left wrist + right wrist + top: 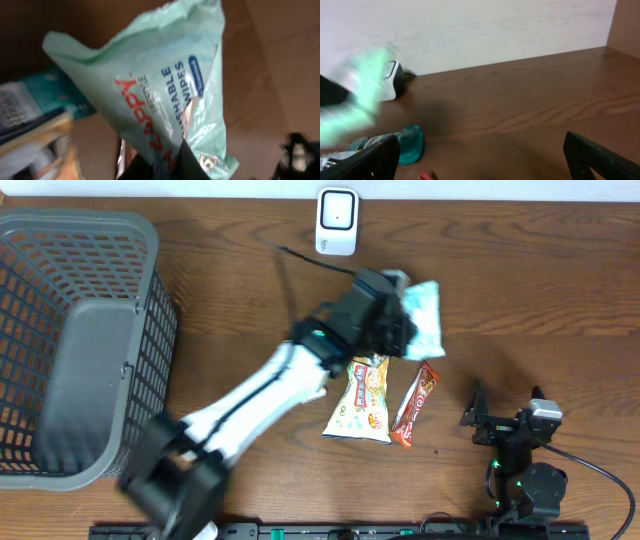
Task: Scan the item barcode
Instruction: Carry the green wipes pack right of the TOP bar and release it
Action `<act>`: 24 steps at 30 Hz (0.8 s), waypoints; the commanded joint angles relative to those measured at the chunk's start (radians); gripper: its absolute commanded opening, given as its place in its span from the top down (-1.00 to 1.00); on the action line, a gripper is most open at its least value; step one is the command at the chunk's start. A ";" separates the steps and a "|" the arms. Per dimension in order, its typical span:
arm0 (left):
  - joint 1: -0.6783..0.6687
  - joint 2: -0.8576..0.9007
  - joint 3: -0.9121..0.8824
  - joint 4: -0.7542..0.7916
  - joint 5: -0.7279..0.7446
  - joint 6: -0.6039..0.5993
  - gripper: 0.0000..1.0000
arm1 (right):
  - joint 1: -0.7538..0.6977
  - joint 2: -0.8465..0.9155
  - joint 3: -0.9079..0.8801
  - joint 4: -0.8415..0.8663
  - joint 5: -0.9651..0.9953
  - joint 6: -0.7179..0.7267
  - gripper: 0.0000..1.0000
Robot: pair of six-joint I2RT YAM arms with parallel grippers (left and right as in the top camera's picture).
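My left gripper [400, 320] is shut on the lower edge of a mint-green pack of flushable wipes [424, 315] and holds it off the table at centre back. In the left wrist view the pack [165, 85] fills the frame, with the dark fingers [187, 162] pinching its bottom. The white barcode scanner [337, 222] stands at the back edge, left of the pack and apart from it. From the right wrist the pack [355, 95] is a green blur beside the scanner [395, 80]. My right gripper [478, 420] rests open and holds nothing at the front right.
A yellow snack bag [362, 400] and a red bar [416, 405] lie side by side on the table below the held pack. A teal packet [410, 145] lies near them. A large grey mesh basket [150, 300] fills the left side.
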 commanded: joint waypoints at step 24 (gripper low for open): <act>-0.055 0.277 -0.001 0.225 -0.006 -0.002 0.39 | -0.003 -0.005 -0.002 -0.004 -0.002 -0.014 -0.99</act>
